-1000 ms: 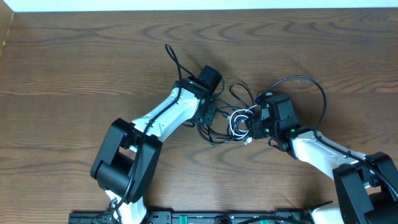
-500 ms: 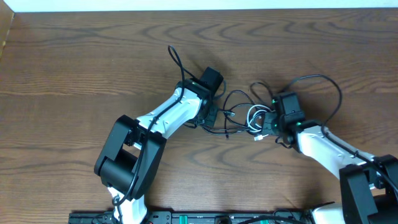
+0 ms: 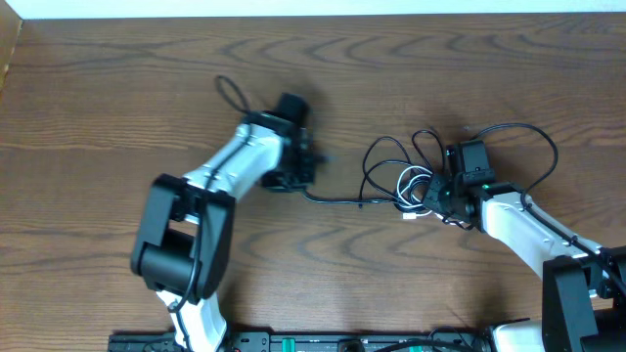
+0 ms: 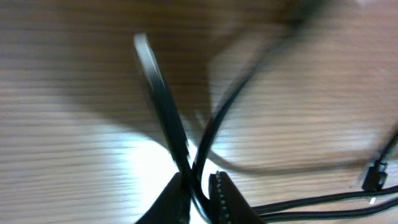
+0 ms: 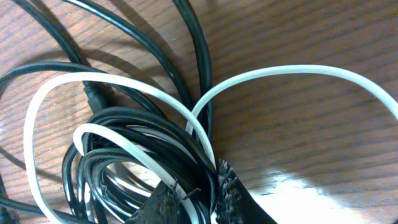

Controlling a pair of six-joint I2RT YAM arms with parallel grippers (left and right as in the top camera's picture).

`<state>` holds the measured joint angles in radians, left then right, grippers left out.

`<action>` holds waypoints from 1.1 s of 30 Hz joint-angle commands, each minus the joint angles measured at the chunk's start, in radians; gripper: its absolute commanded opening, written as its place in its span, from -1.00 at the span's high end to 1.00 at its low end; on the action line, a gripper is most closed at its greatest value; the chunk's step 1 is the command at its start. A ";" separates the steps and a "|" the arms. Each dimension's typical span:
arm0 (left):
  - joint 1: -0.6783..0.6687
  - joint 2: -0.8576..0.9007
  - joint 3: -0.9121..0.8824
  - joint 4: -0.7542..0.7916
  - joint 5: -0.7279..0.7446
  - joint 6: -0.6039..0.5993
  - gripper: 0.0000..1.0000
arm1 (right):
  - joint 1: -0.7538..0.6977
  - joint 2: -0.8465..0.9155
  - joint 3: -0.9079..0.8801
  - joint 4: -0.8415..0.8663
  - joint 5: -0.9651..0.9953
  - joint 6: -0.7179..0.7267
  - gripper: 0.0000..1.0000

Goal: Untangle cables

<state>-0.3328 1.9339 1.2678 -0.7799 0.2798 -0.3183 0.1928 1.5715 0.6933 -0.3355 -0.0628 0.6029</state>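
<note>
Overhead view: illumination is even and moderately bright, coming from above. The table (image 3: pixel 117 98) grain is sharp, and the arms cast short, soft shadows.

Left wrist view: heavy motion blur (the black cable (image 4: pixel 217 121) smears into a soft streak). There is a white glare patch on the wood at lower centre-left.

Right wrist view: focus is sharp on the white cable (image 5: pixel 124 84). Cable shadows are faint, and a glare patch lies at lower right.
</note>
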 commanded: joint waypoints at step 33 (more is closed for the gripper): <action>0.068 0.005 -0.008 -0.002 0.233 0.292 0.04 | -0.018 0.037 0.333 -0.422 -0.136 -0.434 0.14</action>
<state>-0.2333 1.9339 1.2671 -0.7776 0.4595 -0.1051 0.1703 1.6093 1.0256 -0.7616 -0.2077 0.2939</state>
